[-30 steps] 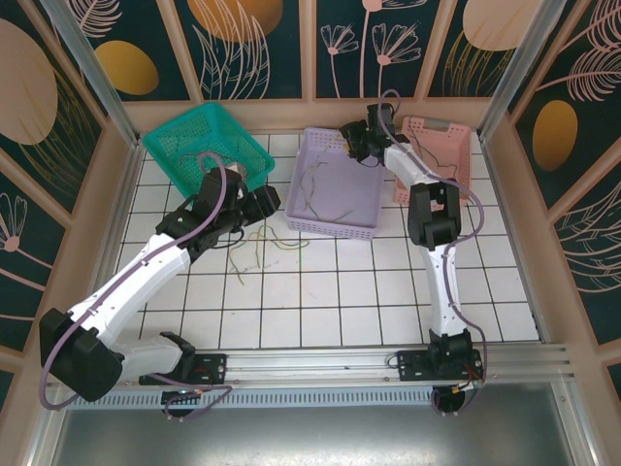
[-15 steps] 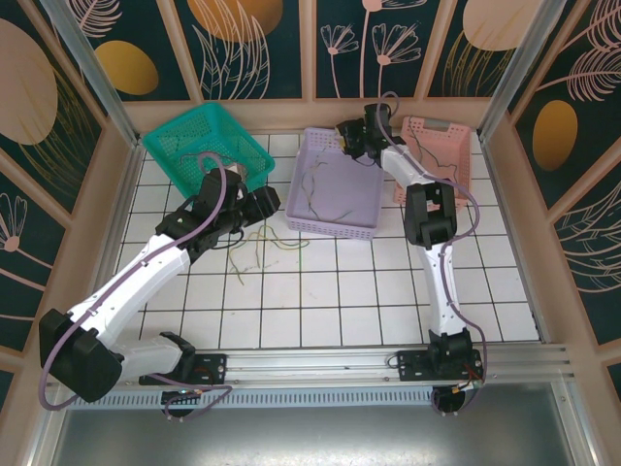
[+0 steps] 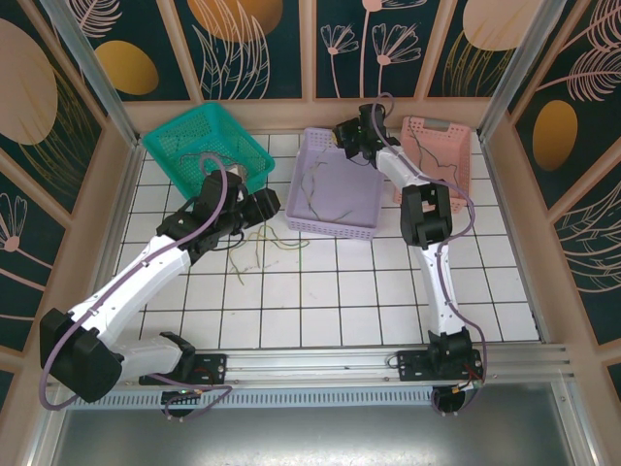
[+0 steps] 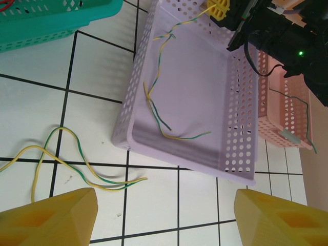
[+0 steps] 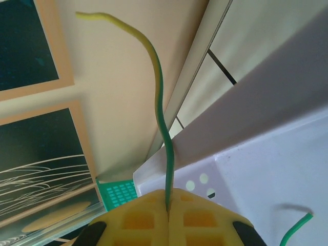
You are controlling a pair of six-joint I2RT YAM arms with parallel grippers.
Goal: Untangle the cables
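Two yellow-green cables (image 3: 257, 243) lie looped on the white tiles beside the purple basket (image 3: 364, 194); the left wrist view shows them (image 4: 66, 156) left of my open left gripper (image 4: 164, 218). That gripper (image 3: 264, 204) hovers over the tiles, holding nothing. Another yellow-green cable (image 4: 156, 97) trails through the purple basket (image 4: 205, 87) up to its far corner. There my right gripper (image 3: 343, 136) is shut on that cable's end. In the right wrist view the cable (image 5: 161, 113) rises out from between the closed pads of the right gripper (image 5: 168, 205).
A green basket (image 3: 194, 131) stands at the back left. A pink basket (image 3: 458, 131) at the back right holds a thin dark cable (image 4: 294, 105). Wooden walls and metal posts close in the back and sides.
My right gripper has shut on the cable end at the purple basket's far corner and shifted slightly left. The left arm has stayed still.
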